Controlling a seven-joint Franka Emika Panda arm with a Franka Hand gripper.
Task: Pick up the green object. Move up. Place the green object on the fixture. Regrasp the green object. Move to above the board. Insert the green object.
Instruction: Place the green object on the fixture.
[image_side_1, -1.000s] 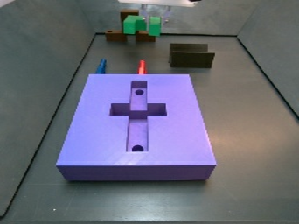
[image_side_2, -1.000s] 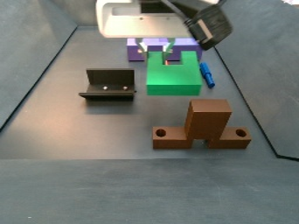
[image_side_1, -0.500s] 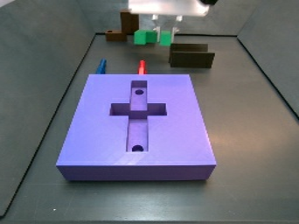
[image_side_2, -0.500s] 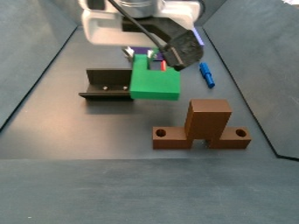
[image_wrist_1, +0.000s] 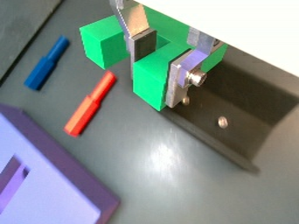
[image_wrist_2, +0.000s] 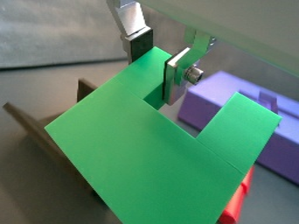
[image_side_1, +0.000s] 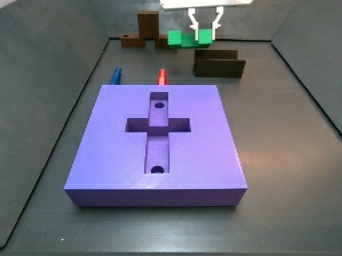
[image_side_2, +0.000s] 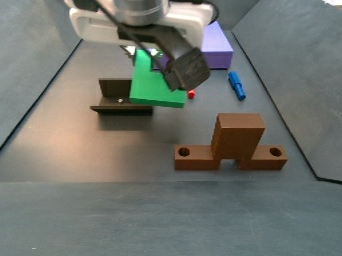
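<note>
Claw (image_wrist_1: 163, 59) closed on one prong of the green object (image_wrist_1: 146, 70), likely rigid, light and smooth-sided, hanging just above the fixture (image_wrist_1: 239, 118).

blue stick (image_wrist_1: 47, 63) lying on floor | red stick (image_wrist_1: 90, 102) beside it | orange-brown inverted-T-shaped block (image_side_2: 237, 145) upright

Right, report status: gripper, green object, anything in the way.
Gripper shut on green object, above fixture. Piece tilted, not yet seated. Red stick beside fixture, clear of path.
</note>
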